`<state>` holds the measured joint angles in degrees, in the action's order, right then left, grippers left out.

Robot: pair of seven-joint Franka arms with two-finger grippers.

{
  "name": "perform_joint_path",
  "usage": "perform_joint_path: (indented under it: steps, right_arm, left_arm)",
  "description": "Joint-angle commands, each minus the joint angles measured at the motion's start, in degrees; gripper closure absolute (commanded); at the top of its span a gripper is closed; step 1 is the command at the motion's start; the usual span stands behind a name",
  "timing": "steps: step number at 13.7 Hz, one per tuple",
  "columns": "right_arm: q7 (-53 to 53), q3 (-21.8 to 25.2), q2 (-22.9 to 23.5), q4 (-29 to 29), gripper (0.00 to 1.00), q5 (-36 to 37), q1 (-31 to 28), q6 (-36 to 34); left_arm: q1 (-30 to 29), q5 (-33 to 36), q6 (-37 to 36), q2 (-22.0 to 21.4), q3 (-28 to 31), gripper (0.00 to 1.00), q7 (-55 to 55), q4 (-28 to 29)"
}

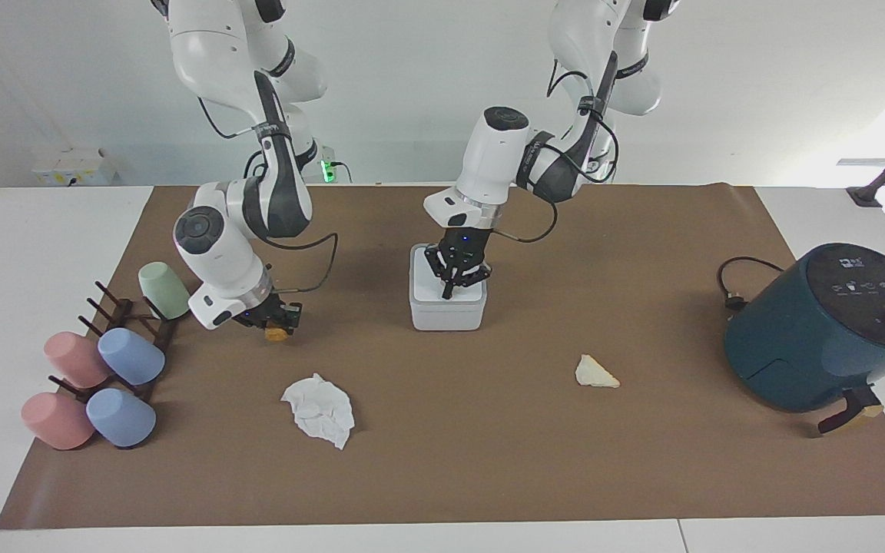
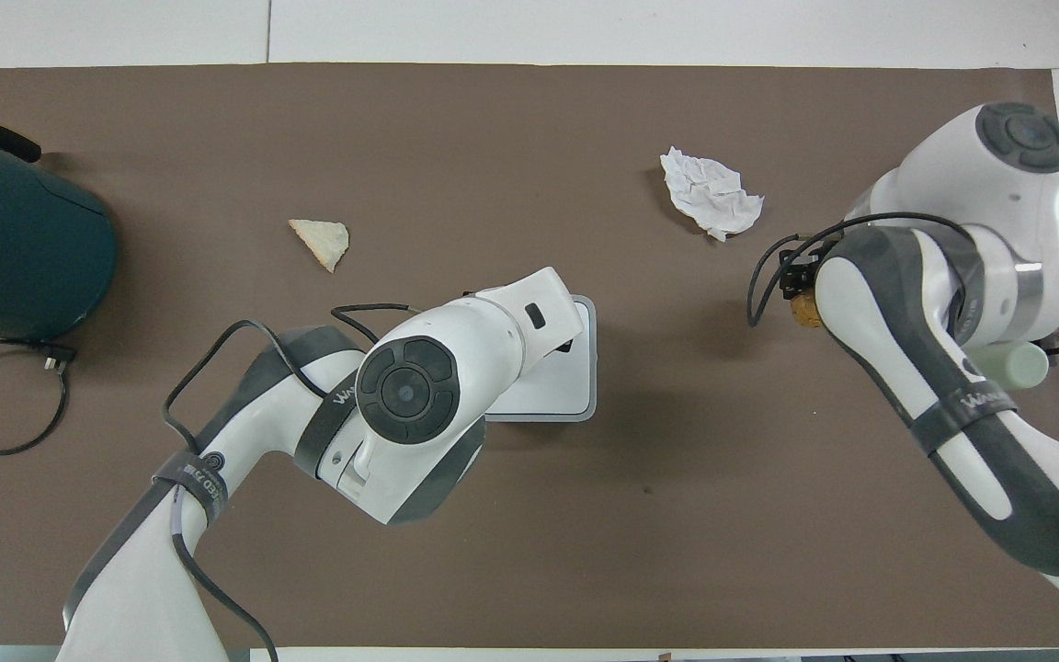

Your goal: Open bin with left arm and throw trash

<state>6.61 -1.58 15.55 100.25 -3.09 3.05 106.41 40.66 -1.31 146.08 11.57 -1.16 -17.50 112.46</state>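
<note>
Bin (image 1: 447, 304) is sitting mid-mat with its lid down, the left gripper (image 1: 452, 286) pressing on it, fingers pinched together. Toward the right arm's end from the bin, the right gripper (image 1: 273, 322) is clasping the yellow-brown lump (image 1: 276, 333).

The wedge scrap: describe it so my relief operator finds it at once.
Start at the dark teal air fryer. On the brown mat between it and the white bin, slightly farther from the robots, lies the cream-white wedge. Unlike the crumpled tissue, it is smooth and triangular.
</note>
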Motion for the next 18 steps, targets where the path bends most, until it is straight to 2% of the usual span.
perform_joint_path:
  steps: [1,4,6,7,8,9,10,11,12,13,16,18]
  right_arm:
    - [-0.7,-0.4,-0.7,-15.9,1.00,-0.1,-0.6,-19.0]
    - [-1.9,-0.4,-2.5,-16.3,1.00,-0.9,-0.1,-20.6]
    - [-0.2,-1.8,-2.5,-16.2,1.00,-4.4,1.2,-18.2]
    - [4.4,-2.0,-2.5,-15.7,1.00,-6.1,2.6,-15.5]
    - [10.8,-2.1,-2.6,-14.6,1.00,-7.4,5.6,-12.3]
    - [14.8,-2.0,-3.3,-12.1,1.00,-7.5,9.2,-7.6]
    - [17.6,-2.1,-4.2,-8.9,1.00,-7.5,11.7,-2.1]
    - [21.9,-2.1,-4.1,-6.1,1.00,-7.6,14.6,3.3]
    - [25.4,-2.1,-3.8,-3.7,1.00,-7.6,17.2,7.7]
    - [28.3,-2.1,-4.0,-0.2,1.00,-7.7,18.7,13.9]
    - [35.5,-2.1,-3.3,4.2,1.00,-8.7,24.5,22.2]
    - [36.5,-2.0,-2.2,4.9,1.00,-8.7,25.9,23.8]
  left_arm:
    - [0.6,0.6,-11.9,-7.6,1.5,1.00,-0.3,1.7]
    - [-4.9,0.6,-26.0,-15.5,1.5,1.00,-0.1,1.7]
    - [-10.2,0.5,-33.2,-19.2,1.6,1.00,-0.9,1.5]
    - [-12.9,0.5,-35.9,-20.3,1.7,1.00,-0.3,1.0]
    - [-15.3,0.5,-39.4,-21.0,1.7,0.95,-0.1,0.2]
    - [-18.0,0.5,-41.8,-21.3,1.8,0.55,0.2,-0.7]
    - [-21.4,0.6,-44.0,-21.5,1.7,0.31,2.2,-1.5]
    - [-23.8,0.6,-45.0,-21.4,1.8,0.16,5.9,-2.7]
    - [-26.7,0.6,-46.1,-21.1,1.8,0.11,11.2,-4.3]
    - [-29.1,0.5,-47.5,-20.4,1.8,0.00,14.5,-6.1]
    - [-33.3,0.3,-49.3,-17.1,1.8,0.00,15.7,-12.8]
    - [-34.9,0.3,-51.1,-14.7,1.9,0.00,15.7,-17.3]
